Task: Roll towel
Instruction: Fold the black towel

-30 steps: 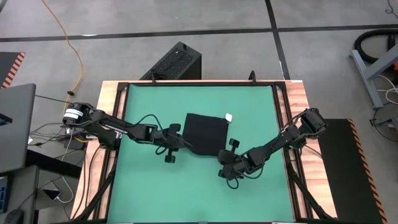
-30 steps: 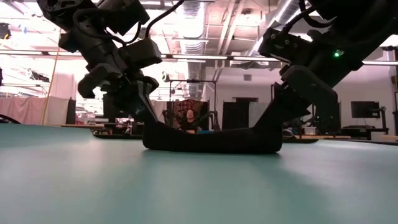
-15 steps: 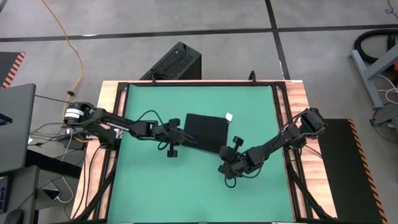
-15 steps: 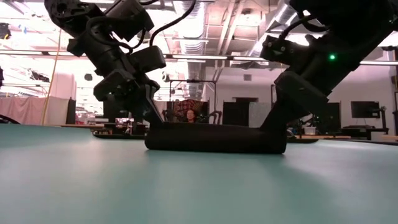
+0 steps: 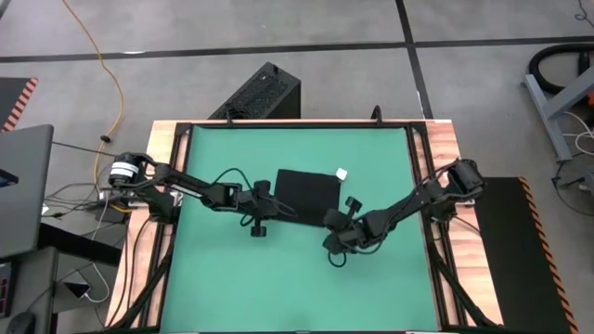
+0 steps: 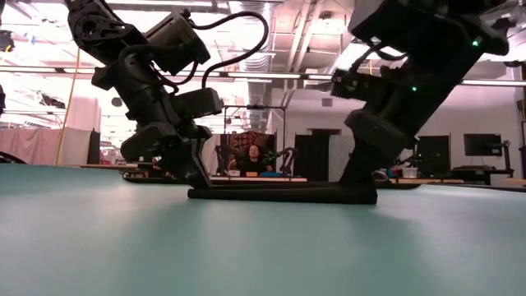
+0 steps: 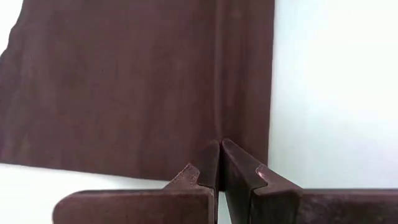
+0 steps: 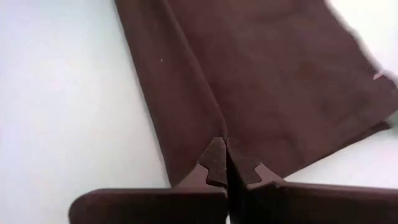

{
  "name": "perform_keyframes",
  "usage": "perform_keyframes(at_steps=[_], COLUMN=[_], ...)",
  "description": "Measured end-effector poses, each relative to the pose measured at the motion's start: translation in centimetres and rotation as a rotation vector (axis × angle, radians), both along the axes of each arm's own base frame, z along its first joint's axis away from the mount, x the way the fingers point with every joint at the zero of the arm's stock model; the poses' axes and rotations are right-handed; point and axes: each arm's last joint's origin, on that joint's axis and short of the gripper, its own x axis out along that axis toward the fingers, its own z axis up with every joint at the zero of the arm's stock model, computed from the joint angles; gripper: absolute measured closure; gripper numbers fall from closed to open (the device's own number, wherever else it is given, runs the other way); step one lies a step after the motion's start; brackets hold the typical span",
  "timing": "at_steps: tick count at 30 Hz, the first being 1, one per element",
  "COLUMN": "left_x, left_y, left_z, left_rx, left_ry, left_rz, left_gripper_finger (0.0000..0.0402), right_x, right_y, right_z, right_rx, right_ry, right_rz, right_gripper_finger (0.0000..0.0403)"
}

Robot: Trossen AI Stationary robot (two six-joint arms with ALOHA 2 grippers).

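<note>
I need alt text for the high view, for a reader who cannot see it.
A black soft cloth towel lies on a green mat; the left gripper and right gripper, both shut, pinch its near edge.

Two dark jointed arms, looping black cables, green indicator lights, blocky wrist housings

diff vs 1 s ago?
Both grippers, left and right, lowered the towel's near edge toward the mat; the raised edge now lies low on the mat. Both stayed shut on the towel; the white tag stayed put.
</note>
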Motion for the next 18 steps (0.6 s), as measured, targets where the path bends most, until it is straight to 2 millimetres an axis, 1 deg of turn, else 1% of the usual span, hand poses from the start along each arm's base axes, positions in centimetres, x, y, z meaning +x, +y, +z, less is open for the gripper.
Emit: perform_keyframes(at_steps=[10,12,14,18], left_x=[0.02,-0.01,-0.07,-0.11], left_y=[0.0,-0.17,-0.42,-0.34], left_z=[0.02,-0.02,-0.07,-0.01], left_rx=[-0.006,-0.004,0.012,0.064], left_ry=[-0.004,0.003,0.012,0.015], left_rz=[0.007,-0.026,-0.054,-0.016], left_gripper_finger=[0.0401,0.0399,0.039,0.0352], right_x=[-0.51,-0.54,-0.62,-0.64], right_y=[-0.42,-0.4,-0.35,-0.34], right_z=[-0.83,-0.85,-0.92,-0.94], right_rx=[0.039,0.043,0.053,0.054], right_ry=[0.029,0.032,0.044,0.045], right_rz=[0.002,0.005,0.012,0.013], right_gripper_finger=[0.0397,0.0397,0.0397,0.0397])
